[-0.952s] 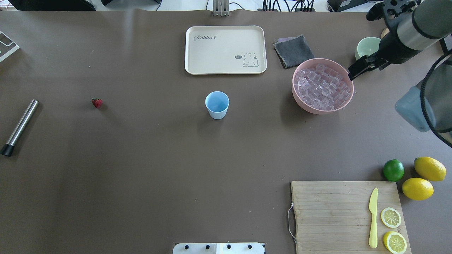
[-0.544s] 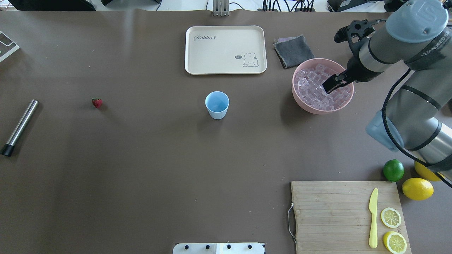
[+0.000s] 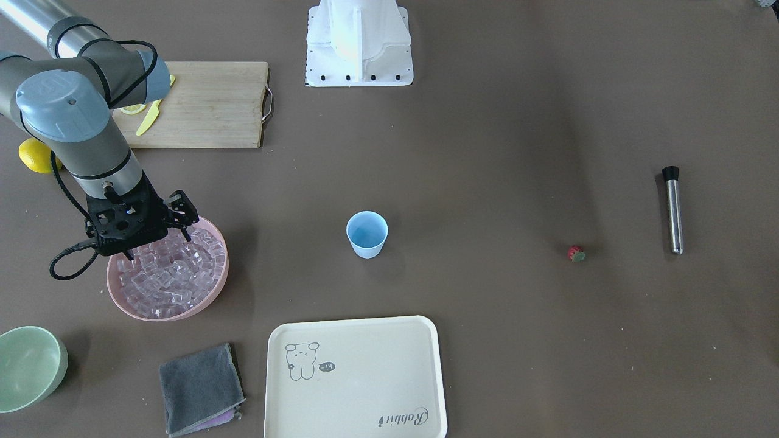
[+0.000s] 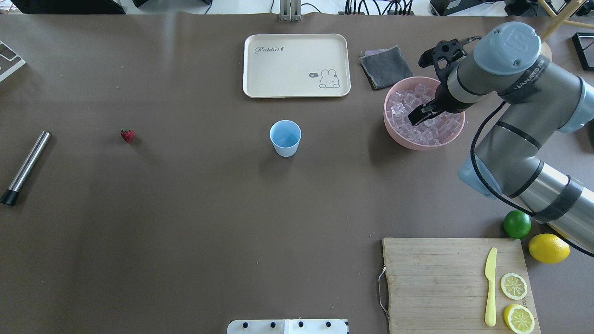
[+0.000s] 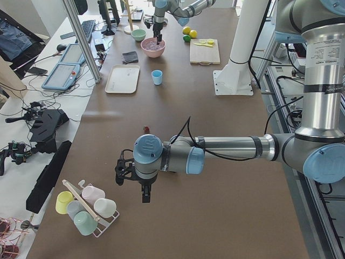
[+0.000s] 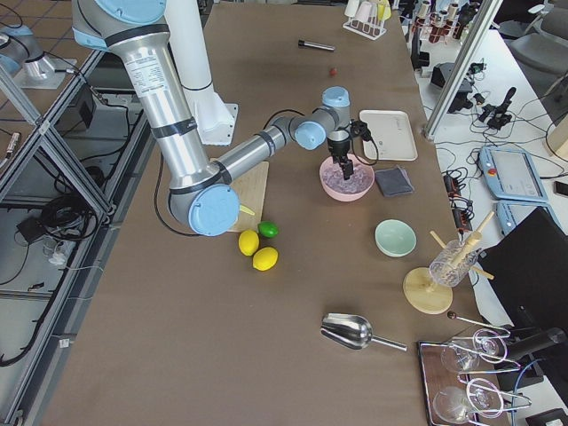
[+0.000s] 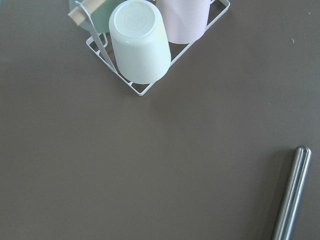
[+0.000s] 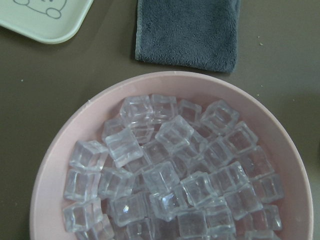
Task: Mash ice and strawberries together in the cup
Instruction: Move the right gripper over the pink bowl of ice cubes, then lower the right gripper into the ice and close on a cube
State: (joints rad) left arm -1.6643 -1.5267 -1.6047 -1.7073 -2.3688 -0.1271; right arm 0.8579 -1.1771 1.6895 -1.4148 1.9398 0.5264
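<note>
Brown matte tabletop (image 4: 185, 232), my right claw (image 4: 414, 118) over pink bowl (image 4: 420, 144) of ice (image 4: 403, 104), wide open, light-blue cup (image 4: 285, 138) mid-table to its left, strawberry (image 4: 127, 135) farther left, grey cloth (image 4: 385, 67) beyond bowl

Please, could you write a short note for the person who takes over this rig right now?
Right gripper: low over the ice in the pink bowl; open.
Left gripper: hovers beside the cup rack; open or shut, cannot tell.
Cup: upright, mid-table, empty.
Strawberry and metal muddler: lying apart on the robot's left side.
Done: nothing in the cup yet.
To do: ice, strawberry, mashing.
</note>
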